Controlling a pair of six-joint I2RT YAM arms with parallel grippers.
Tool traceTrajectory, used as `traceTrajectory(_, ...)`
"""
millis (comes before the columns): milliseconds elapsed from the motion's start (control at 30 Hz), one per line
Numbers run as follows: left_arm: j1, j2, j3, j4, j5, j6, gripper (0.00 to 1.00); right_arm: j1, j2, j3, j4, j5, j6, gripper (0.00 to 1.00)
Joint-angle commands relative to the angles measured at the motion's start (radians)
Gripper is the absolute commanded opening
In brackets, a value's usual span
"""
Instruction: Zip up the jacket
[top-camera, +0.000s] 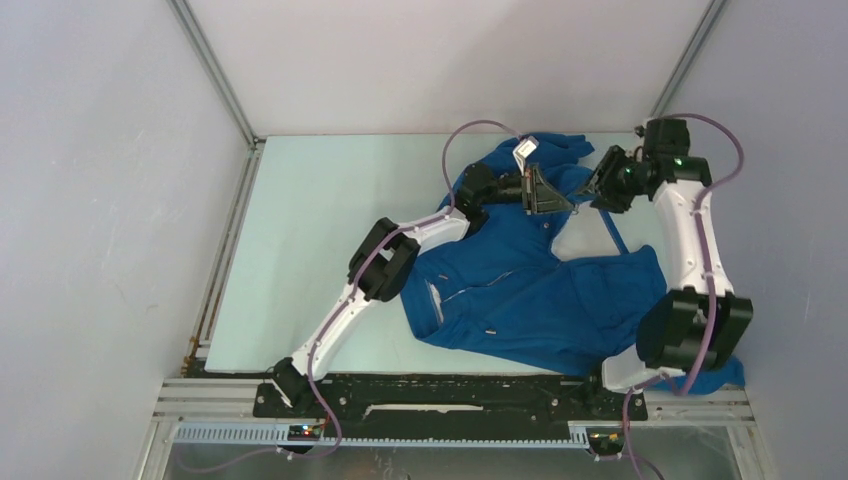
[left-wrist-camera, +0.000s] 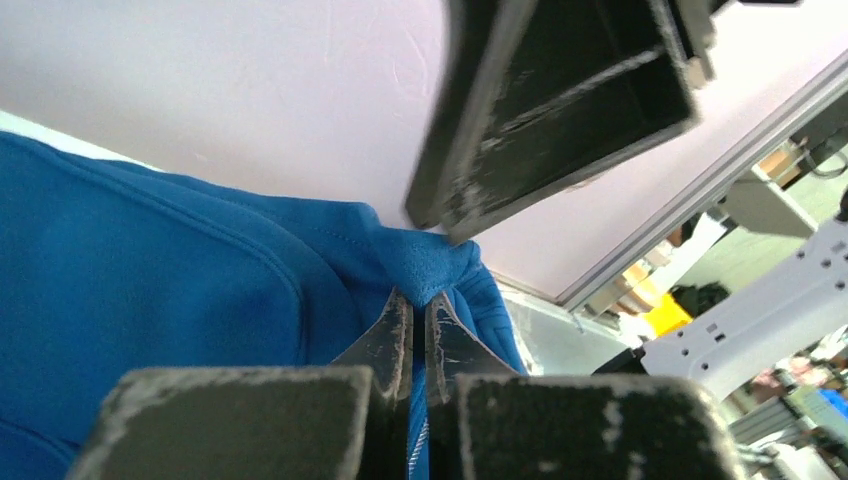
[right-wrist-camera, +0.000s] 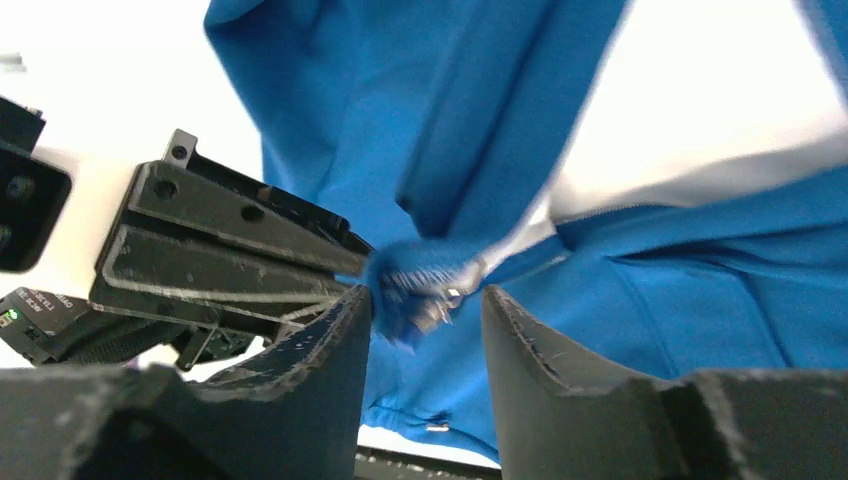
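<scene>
The blue jacket lies crumpled on the right half of the table, its pale lining showing near the top. My left gripper is shut on a fold of the jacket's front edge, and zipper teeth run between its fingers in the left wrist view. My right gripper faces it from the right. In the right wrist view the right gripper is open, with the blurred metal zipper end of the jacket just between its fingertips. The left gripper sits close on the left there.
A pale green mat covers the table. White walls and aluminium corner posts enclose it. A black base rail runs along the near edge. A sleeve of the jacket lies at the near right corner by the right arm's base.
</scene>
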Motion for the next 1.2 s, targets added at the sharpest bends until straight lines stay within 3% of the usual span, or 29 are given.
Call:
traceTrajectory(0,0.008,0.054,0.111,-0.010,-0.061,-0.136,0.00,-0.098,-0.219,-0.115,0.077,0.204,0.112,0.52)
traceTrajectory(33,0.010,0.058,0.115,-0.013,-0.067,-0.143,0.00,-0.130,-0.267,-0.164,0.116,0.218,0.142,0.62)
traceTrajectory(67,0.011,0.059,0.116,-0.020,-0.070,-0.141,0.00,-0.164,-0.308,-0.214,0.155,0.233,0.171,0.88)
traceTrajectory(100,0.011,0.058,0.115,-0.033,-0.071,-0.137,0.00,-0.194,-0.344,-0.276,0.203,0.232,0.172,0.98)
traceTrajectory(133,0.012,0.055,0.113,-0.041,-0.071,-0.134,0.00,-0.209,-0.367,-0.317,0.247,0.249,0.163,0.99)
traceTrajectory(233,0.012,0.050,0.107,-0.051,-0.070,-0.129,0.00,-0.239,-0.362,-0.361,0.267,0.283,0.095,1.00)
traceTrajectory(333,0.012,0.046,0.106,-0.071,-0.080,-0.117,0.00,-0.338,-0.259,-0.363,0.202,0.214,0.109,0.99)
traceTrajectory(533,0.000,0.048,0.127,-0.142,-0.071,-0.062,0.00,-0.400,-0.035,-0.385,0.269,0.289,0.155,0.88)
traceTrajectory(667,-0.012,0.048,0.148,-0.206,-0.076,-0.002,0.00,-0.394,0.074,-0.365,0.346,0.356,0.154,0.81)
traceTrajectory(967,-0.014,0.056,0.171,-0.223,-0.079,0.012,0.00,-0.318,0.212,-0.293,0.450,0.546,-0.075,0.87)
traceTrajectory(1067,-0.014,0.057,0.172,-0.220,-0.077,0.008,0.00,-0.319,0.255,-0.287,0.472,0.545,-0.114,0.88)
traceTrajectory(1167,-0.014,0.061,0.177,-0.224,-0.076,0.011,0.00,-0.342,0.306,-0.273,0.497,0.434,-0.128,0.85)
